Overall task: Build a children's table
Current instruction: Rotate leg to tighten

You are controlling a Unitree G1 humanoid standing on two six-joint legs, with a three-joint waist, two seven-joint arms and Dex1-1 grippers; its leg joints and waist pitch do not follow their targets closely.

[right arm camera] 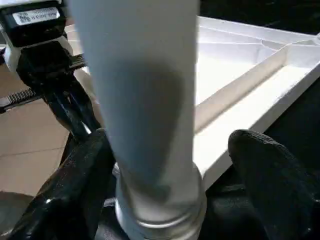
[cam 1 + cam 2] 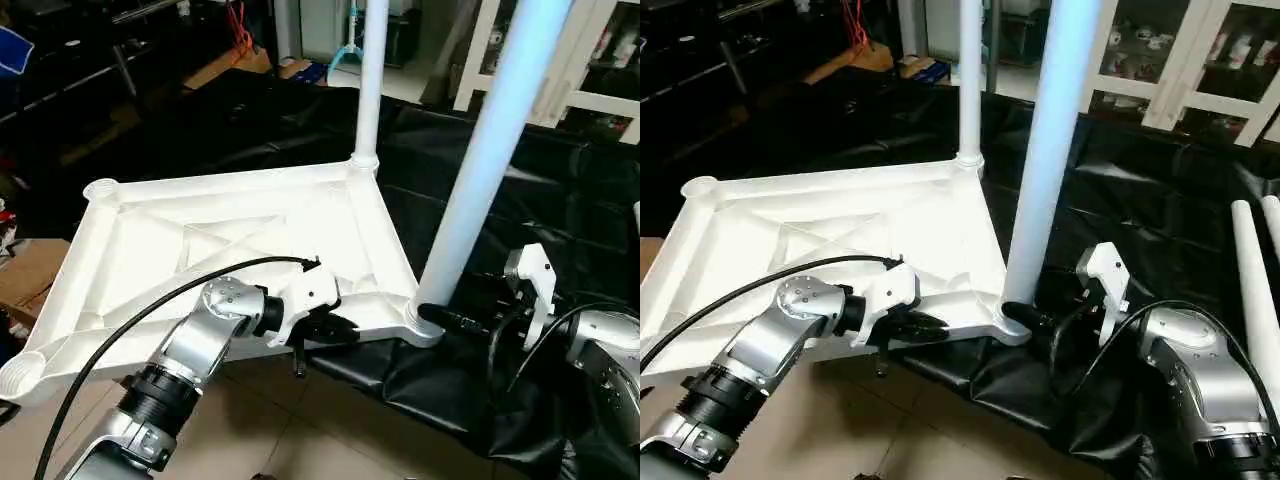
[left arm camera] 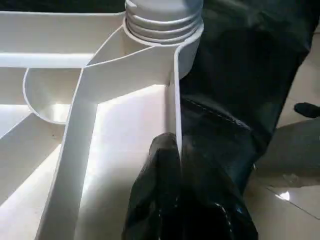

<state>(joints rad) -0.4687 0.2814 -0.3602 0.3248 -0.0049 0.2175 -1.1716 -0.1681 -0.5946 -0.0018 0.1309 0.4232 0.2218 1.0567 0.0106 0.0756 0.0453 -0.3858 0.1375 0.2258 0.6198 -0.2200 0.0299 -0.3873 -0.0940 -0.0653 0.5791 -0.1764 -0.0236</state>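
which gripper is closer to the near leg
Right. The right gripper has its open fingers either side of the near leg at its base. The left gripper is shut on the tabletop rim, a little way from that corner.

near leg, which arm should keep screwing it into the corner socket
Right. The right claw straddles the near leg just above its socket, fingers open either side. The left claw is shut on the tabletop rim, steadying it.

A crumpled black plastic sheet (image 2: 1140,190) covers the work surface in front of a white glass-door cabinet (image 2: 1200,60), with beige floor tiles (image 2: 940,430) below.
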